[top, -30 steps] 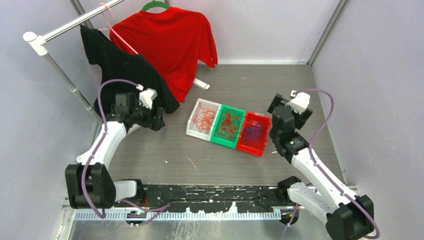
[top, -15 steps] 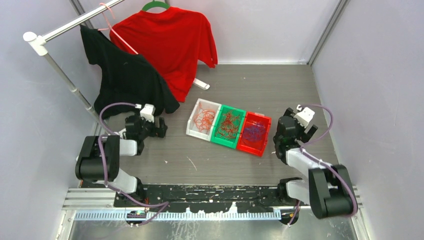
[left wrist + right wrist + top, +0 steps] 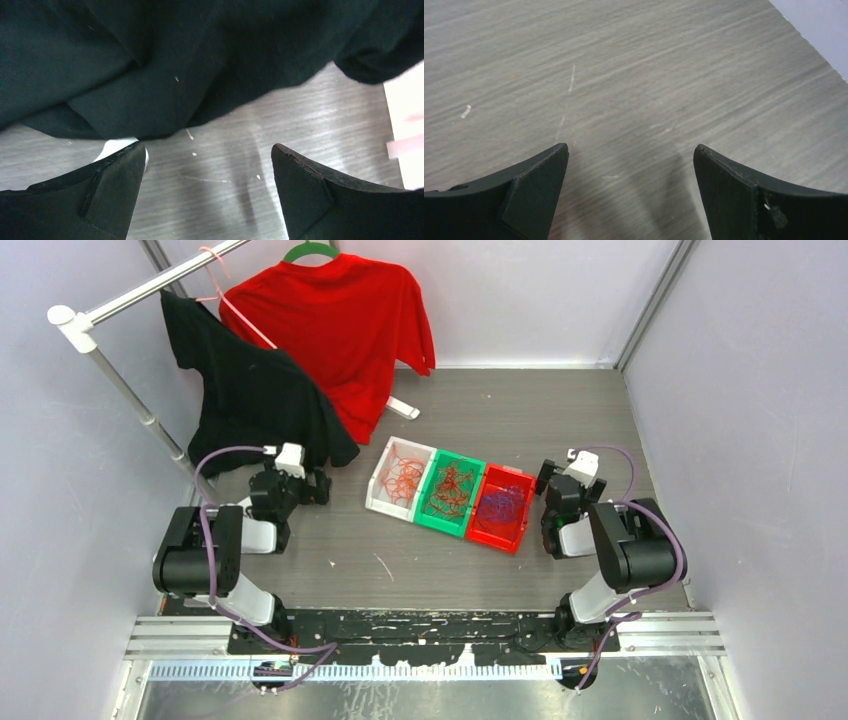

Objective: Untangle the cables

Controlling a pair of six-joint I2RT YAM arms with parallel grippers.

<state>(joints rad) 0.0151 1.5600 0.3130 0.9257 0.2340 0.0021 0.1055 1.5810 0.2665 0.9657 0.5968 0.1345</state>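
Three bins in row mid-counter [image 3: 520, 420] hold cables [image 3: 452, 490] — orange clump in white bin [image 3: 380, 473], red-orange in green bin [image 3: 440, 528], blue-purple in red bin [image 3: 495, 542]. Counter grey, wood-grained, scuffed with pale scratches. Pale lilac walls [image 3: 740, 390] on three sides, metal posts in far corners. Rail [image 3: 130, 295] at far left carries black shirt [image 3: 250, 390] and red shirt [image 3: 345, 325]. My left claw [image 3: 207, 160] gapes wide, holding nothing, black shirt hem just ahead. My right claw [image 3: 631, 155] — spread wide too, over scratched counter beside red bin.
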